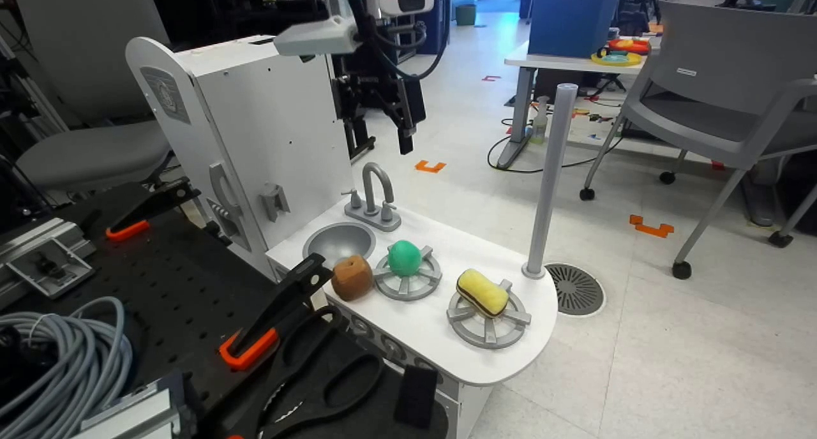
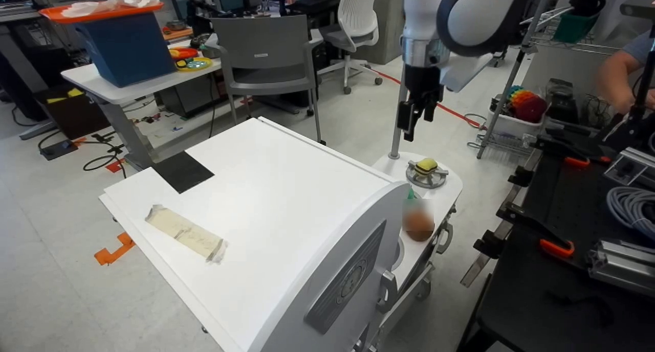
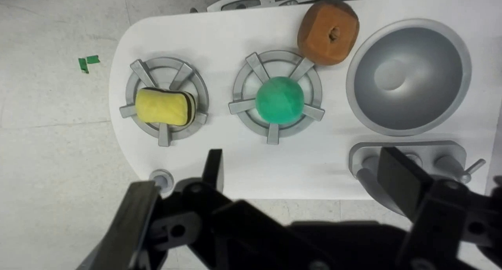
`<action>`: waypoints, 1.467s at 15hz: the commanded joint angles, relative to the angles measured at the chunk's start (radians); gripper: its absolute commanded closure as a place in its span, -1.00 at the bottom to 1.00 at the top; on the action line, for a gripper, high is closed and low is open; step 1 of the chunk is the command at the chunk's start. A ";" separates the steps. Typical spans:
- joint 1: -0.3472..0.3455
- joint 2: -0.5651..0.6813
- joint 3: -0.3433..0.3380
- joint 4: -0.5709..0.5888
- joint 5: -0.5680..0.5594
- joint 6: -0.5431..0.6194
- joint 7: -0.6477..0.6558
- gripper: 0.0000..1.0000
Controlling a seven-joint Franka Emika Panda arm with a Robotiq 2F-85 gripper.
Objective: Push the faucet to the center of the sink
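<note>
Faucet (image 1: 369,193), grey: upright on tabletop (image 1: 463,254), just beside sink (image 1: 340,240); spout (image 1: 387,187) turned sideways. Pincer (image 3: 308,170), black: spread wide, raised, apart from faucet.

White countertop (image 3: 313,164), faucet (image 1: 371,209), burners (image 3: 273,134), brown block (image 3: 321,38)

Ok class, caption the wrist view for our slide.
Open gripper partly hides the faucet beside the sink; green ball on a burner.

faucet (image 1: 372,203): plain silver-grey | sink (image 3: 431,87): grey too, bit darker inside | countertop (image 3: 219,38): just white | gripper (image 3: 300,150): pretty much black | ball (image 3: 279,100): solid green | lump (image 3: 328,32): orangey brown | oblong thing (image 3: 162,106): yellow w/ black-and-cream striped edge
</note>
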 commanded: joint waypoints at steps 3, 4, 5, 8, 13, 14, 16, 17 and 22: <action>0.124 0.261 -0.071 0.268 -0.016 0.064 0.034 -1.00; 0.136 0.290 -0.076 0.294 -0.017 0.080 0.025 -1.00; 0.146 0.316 -0.082 0.312 -0.021 0.098 0.008 -1.00; 0.173 0.361 -0.099 0.326 -0.042 0.127 -0.032 -1.00; 0.215 0.414 -0.133 0.306 -0.144 0.258 -0.121 -1.00; 0.219 0.428 -0.141 0.309 -0.164 0.279 -0.141 -1.00; 0.201 0.451 -0.120 0.317 -0.169 0.302 -0.192 -1.00; 0.190 0.471 -0.107 0.334 -0.163 0.317 -0.215 -1.00; 0.209 0.591 -0.124 0.436 -0.170 0.505 -0.291 -1.00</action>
